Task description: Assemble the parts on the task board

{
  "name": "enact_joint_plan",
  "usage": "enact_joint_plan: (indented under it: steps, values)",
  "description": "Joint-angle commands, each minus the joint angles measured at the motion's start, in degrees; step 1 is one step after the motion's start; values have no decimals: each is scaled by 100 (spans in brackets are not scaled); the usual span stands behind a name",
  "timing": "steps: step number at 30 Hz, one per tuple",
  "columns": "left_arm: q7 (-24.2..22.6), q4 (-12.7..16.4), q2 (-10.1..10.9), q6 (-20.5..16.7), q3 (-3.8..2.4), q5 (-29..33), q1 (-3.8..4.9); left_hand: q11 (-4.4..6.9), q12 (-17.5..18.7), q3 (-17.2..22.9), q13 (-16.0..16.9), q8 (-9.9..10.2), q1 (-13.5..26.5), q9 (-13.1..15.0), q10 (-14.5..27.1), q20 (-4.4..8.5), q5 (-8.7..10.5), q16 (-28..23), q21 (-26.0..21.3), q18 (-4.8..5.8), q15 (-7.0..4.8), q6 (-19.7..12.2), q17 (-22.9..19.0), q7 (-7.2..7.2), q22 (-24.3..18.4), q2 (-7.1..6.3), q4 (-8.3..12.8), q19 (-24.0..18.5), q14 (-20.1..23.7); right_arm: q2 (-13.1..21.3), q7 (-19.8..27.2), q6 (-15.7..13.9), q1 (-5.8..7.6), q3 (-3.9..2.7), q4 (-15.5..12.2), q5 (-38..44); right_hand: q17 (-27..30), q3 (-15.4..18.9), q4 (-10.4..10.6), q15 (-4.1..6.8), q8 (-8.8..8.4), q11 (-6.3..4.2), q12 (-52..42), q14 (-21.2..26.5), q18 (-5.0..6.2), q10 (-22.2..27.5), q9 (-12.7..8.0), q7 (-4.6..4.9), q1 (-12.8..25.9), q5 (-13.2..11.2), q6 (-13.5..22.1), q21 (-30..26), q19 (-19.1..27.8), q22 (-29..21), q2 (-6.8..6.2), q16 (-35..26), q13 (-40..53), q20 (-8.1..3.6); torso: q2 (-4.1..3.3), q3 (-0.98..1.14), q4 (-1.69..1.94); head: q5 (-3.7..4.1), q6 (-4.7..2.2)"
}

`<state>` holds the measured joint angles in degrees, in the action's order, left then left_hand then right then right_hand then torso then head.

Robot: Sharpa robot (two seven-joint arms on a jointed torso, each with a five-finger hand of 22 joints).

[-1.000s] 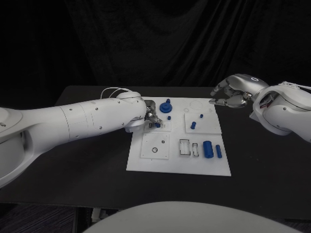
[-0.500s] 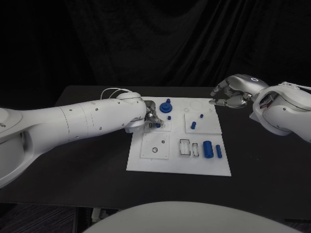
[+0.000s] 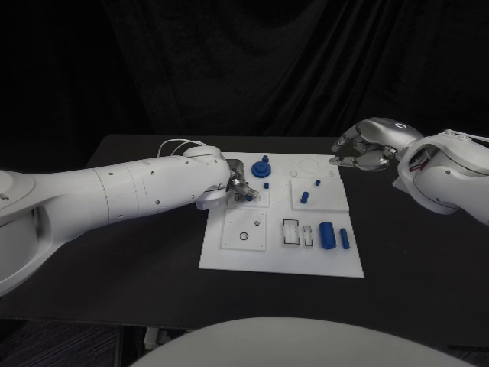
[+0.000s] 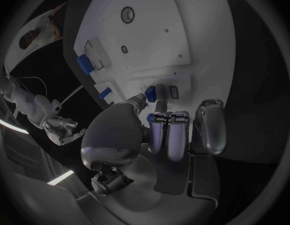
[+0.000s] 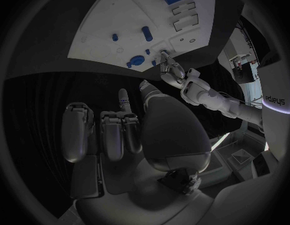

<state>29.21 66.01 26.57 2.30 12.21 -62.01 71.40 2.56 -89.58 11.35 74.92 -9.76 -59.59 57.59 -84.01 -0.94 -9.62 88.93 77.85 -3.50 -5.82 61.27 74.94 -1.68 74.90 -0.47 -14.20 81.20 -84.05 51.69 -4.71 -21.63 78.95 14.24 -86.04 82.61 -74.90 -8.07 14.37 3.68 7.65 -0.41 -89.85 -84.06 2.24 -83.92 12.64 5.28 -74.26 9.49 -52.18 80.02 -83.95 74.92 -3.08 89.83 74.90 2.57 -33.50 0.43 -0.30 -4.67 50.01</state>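
Looking down from my head: my left arm reaches in across the table (image 3: 112,252) and my left hand (image 3: 231,183) is down at the upper-left part of the task board (image 3: 283,260), fingertips bunched around a small blue part (image 3: 248,197). From here I cannot tell for sure whether it is pinched or only touched. My right hand (image 3: 362,149) hovers beyond the board's far right corner, fingers curled in, nothing in them. On the board: a blue knob-shaped part (image 3: 261,168) stands near the far edge, a short peg (image 3: 304,197) right of centre, a thick cylinder (image 3: 327,235) and a thin pin (image 3: 344,238) lie side by side at the near right.

Left wrist: my fingers (image 4: 169,135) point down onto the board (image 4: 145,30); one fingertip meets a small blue part (image 4: 152,91) against my thumb. Reads as a pinch.

Right wrist: fingers (image 5: 114,132) hang together above black table, holding nothing. Beyond them, the board (image 5: 107,20), with my left hand (image 5: 171,71) on its edge.
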Motion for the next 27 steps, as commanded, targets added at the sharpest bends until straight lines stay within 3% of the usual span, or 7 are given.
enact_joint_plan:
  steps: [1,6,16,21,27]
  values:
    - [-45,12,4,70,-3,-13,-19,-29,8,-113,1469,41,125,23,-568,-22,41,-33,-37,-52,53,28,1293,-23,67,9,-77,-3,-529,3,-104,24,-15,-4,4,10,-1510,2,-22,-38,-4,51,-15,-594,20,-608,3,1,-53,12,-39,-18,-102,1187,22,17,1510,51,0,0,0,-5,-1]
    - [-67,12,15,52,-3,-13,-21,-28,-6,-360,1481,78,367,100,-577,-22,335,-20,-45,-51,53,59,1315,-17,92,82,-225,11,-536,6,-106,25,-17,-4,4,10,-1510,2,-22,-38,-4,51,-15,-594,20,-608,3,1,-53,12,-39,-18,-102,1187,22,17,1510,51,-1,0,-1,-7,-1]
    - [-196,25,30,-138,-3,-13,-23,-20,-42,-595,1508,83,598,206,-599,-20,591,47,-2,-35,47,115,1417,-3,172,177,-236,59,-568,10,-104,21,-19,-4,2,9,-1510,2,-22,-38,-4,51,-15,-594,20,-608,3,1,-53,12,-39,-18,-102,1187,22,17,1510,51,0,0,0,-11,-1]
    - [-202,110,102,-337,-4,-13,-22,16,-42,-679,1508,-40,530,397,-599,7,583,89,55,-20,16,171,1479,40,248,190,-204,116,-588,30,-100,11,-19,-5,-6,9,-1510,6,-30,-39,-11,52,-15,-594,21,-608,1,3,-55,11,-44,-24,-100,1185,22,17,1510,52,0,-1,0,-4,-1]
    - [-256,369,334,-608,-5,-13,29,61,-42,-797,1508,-427,254,1092,-599,57,302,107,124,6,-29,-75,1506,82,360,201,-166,205,-595,69,-105,9,-20,-5,-15,9,-1510,7,-29,-39,-12,53,-15,-594,20,-608,1,4,-53,11,-44,-20,-101,1186,22,17,1510,52,-1,-1,0,9,-1]
